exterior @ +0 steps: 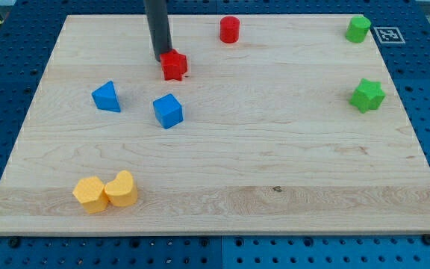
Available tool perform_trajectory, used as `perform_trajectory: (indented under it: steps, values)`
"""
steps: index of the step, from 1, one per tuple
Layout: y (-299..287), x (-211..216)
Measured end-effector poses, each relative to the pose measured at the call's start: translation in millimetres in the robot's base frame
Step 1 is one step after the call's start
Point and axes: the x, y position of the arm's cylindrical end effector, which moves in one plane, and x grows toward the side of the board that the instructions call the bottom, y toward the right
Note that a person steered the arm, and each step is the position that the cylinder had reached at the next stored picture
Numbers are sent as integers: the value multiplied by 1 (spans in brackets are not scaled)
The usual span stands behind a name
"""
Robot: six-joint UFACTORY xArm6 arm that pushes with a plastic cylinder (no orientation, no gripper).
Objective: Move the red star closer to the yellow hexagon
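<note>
The red star (175, 66) lies near the view's top, left of centre. My tip (161, 57) is right at its upper-left edge, touching or nearly touching it. The yellow hexagon (89, 194) lies far below at the view's bottom left, with a yellow heart-shaped block (122, 188) pressed against its right side.
A blue cube (168, 110) lies just below the red star, on the way toward the yellow blocks. A blue triangular block (107, 96) is to its left. A red cylinder (230, 29) is at the top. Two green blocks (358, 28) (367, 95) sit at the right.
</note>
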Motion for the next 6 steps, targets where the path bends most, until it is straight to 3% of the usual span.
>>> perform_trajectory:
  steps: [2, 6]
  values:
    - [11, 33]
    - [108, 81]
